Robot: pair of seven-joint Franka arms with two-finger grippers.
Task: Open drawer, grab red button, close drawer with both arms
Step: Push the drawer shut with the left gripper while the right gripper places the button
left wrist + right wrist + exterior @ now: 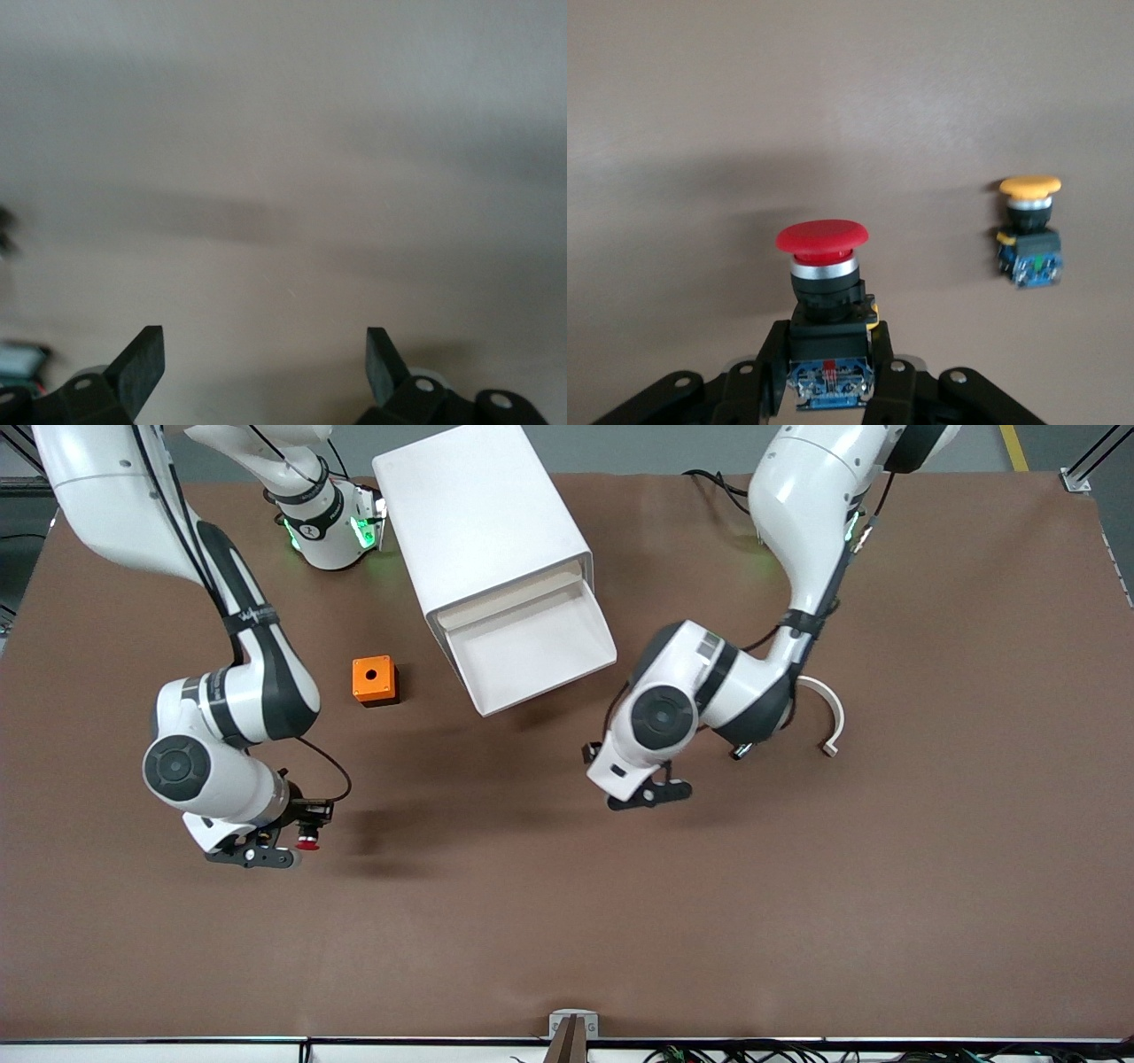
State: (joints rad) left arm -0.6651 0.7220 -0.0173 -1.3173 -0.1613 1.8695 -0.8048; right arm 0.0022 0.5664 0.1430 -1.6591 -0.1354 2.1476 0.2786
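Observation:
The white cabinet [483, 522] stands at the robots' edge of the table, and its drawer [549, 688] is pulled out toward the front camera. Nothing shows in the part of the tray I can see. My right gripper [288, 841] hangs over the bare table toward the right arm's end, shut on the button [307, 841]. In the right wrist view the fingers [772, 354] clamp the button's [822, 243] black body, red cap pointing away. My left gripper [654, 792] is over the table just nearer the camera than the drawer, open, with nothing between its fingertips [142, 359].
An orange box [373, 680] with a round hole sits beside the cabinet toward the right arm's end. A white curved piece [828, 722] lies toward the left arm's end. A yellow-capped button [1029, 232] lies on the table in the right wrist view.

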